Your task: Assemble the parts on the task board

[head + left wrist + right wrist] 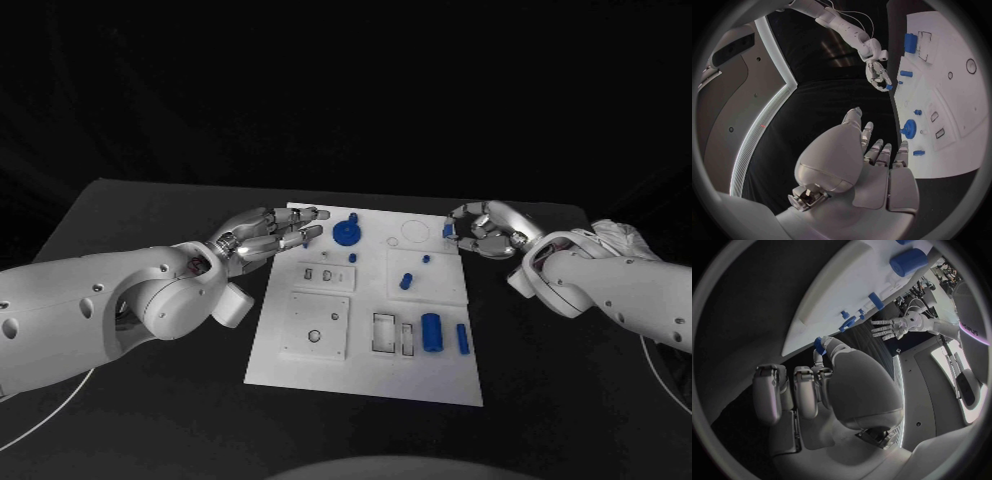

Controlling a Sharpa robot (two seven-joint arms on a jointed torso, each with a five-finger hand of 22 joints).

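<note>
Looking down from the head view, you have one task board (368,330) in the middle of the black table (130,215), with both hands at its far end. Your left hand (267,238) hovers over the board's far left corner, fingers spread and straight, holding nothing. Your right hand (486,230) sits at the far right corner with its fingers curled in, and a small blue part (449,231) is pinched at its fingertips (the right wrist view shows it against the thumb tip (819,345)). On the board you can count about seven more blue parts: a gear (348,233), a small piece beside the left fingertips (323,215), a tiny peg (352,258), two small pieces near the middle (408,281), a thick cylinder (431,333) and a slim bar (462,338) just beside it, at the near right.
</note>
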